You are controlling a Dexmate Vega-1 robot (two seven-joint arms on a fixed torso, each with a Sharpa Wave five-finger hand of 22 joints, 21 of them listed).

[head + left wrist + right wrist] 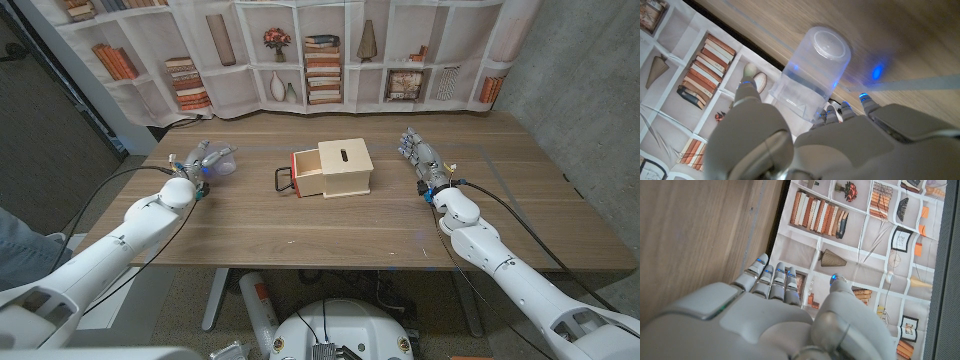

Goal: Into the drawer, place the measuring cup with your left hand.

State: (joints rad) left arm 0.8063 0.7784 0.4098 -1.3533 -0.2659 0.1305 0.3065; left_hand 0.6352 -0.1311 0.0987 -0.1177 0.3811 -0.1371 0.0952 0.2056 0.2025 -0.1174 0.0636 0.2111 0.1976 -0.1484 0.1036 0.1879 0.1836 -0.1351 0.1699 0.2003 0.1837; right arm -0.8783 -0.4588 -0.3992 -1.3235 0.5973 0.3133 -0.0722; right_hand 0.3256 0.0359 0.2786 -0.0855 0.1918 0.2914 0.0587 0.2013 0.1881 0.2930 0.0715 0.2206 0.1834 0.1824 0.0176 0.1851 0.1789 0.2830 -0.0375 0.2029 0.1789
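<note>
My left hand (pixel 203 160) is at the measuring cup (pixel 222 158), a clear plastic one standing near the table's (pixel 250 225) left side, well apart from the drawer (pixel 308 171). In the left wrist view the cup (pixel 810 72) stands between my thumb and my fingers (pixel 842 111), which are still open near its rim, so I would not count it as held yet. The risk, as I judge it, lies there: the wall is smooth and looks slippery, and if I lift on a loose grip the cup may slide out or tip, and a knock from my fingers could send it rolling toward the table's edge. The drawer is pulled out from the left side of the small wooden box (pixel 345 167), with its dark handle (pixel 284 179) facing my left arm; it looks shallow, so a tall cup set in upright might catch on the box. I see nothing inside the drawer from here, and the cup looks empty. My right hand (pixel 418 152) waits on the table's right side, fingers extended, holding nothing.
</note>
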